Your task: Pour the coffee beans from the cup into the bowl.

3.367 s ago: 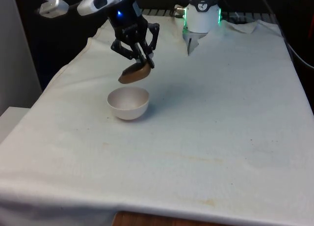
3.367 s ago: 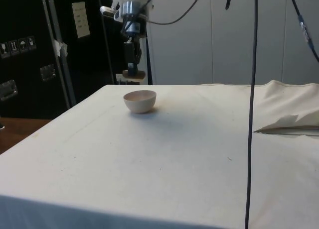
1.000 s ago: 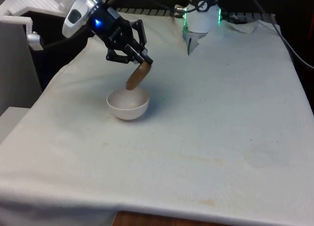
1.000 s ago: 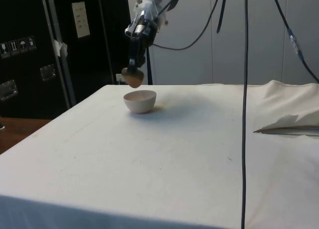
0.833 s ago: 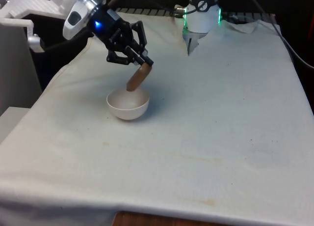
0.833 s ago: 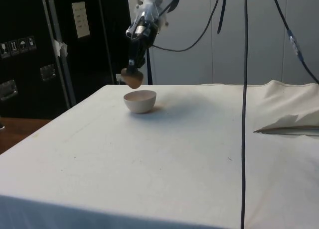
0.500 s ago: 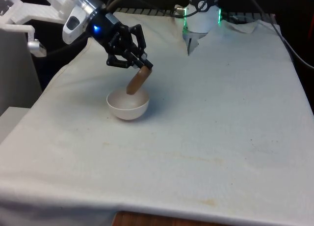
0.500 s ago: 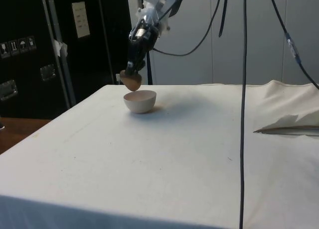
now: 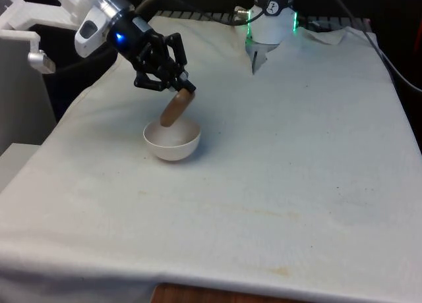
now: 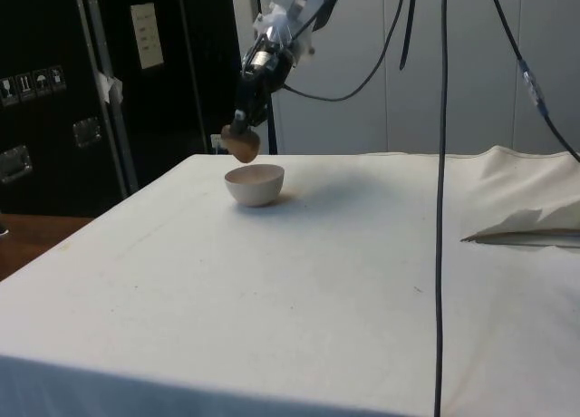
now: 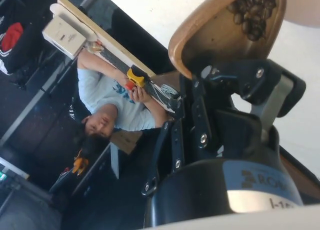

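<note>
The cup [image 9: 173,107] is a brown, shallow vessel, held tipped steeply with its far end lowered toward the bowl [image 9: 172,139]. In the wrist view the cup [image 11: 227,25] shows its inner wall, and a cluster of dark coffee beans [image 11: 252,12] lies gathered against the lower lip of the rim, at the end farthest from the jaws. The bowl is pale, round and upright on the white-clothed desk [image 9: 283,158], directly below the cup's lowered rim. From the side the cup [image 10: 241,145] hangs just above the bowl [image 10: 255,183], over its edge, with a small gap between the two. Whether any beans lie inside the bowl cannot be told.

The gripper [image 9: 178,89] has its jaws closed on the raised edge of the cup, so the cup hangs out beyond and below the jaws. The black gripper body is rolled well over, slanting down toward the bowl from the front view's left. The white arm [image 9: 86,13] reaches in from behind and above it. In the side view the gripper [image 10: 241,125] points down at a slant with the arm rising behind it.

A person [image 11: 112,102] in a light blue shirt shows in the wrist view beyond the desk's edge, hands together around a small yellow and red object [image 11: 134,79].
</note>
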Robot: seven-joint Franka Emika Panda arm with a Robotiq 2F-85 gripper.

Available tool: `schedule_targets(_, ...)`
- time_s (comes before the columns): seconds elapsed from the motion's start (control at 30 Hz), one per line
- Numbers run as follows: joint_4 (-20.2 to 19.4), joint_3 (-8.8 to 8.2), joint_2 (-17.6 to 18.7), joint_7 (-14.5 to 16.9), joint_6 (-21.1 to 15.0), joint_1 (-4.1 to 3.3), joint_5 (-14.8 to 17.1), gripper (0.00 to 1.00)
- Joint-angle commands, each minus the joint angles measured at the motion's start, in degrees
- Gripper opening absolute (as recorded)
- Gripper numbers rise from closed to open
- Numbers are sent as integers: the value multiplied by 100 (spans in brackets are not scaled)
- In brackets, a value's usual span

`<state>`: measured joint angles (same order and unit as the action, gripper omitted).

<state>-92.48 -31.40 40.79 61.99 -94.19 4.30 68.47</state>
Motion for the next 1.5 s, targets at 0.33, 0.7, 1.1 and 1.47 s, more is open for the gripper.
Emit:
schedule_targets(0.33, -23, -74, 132, -74, 327, 63, 390, 0)
schedule_targets(0.7, 17, -235, 264, -155, 487, 69, 584, 0)
schedule_targets(1.1, -29, -367, 395, -183, 630, 40, 888, 0)
schedule_targets(1.47, 17, -487, 556, -309, 1134, 109, 1341, 0)
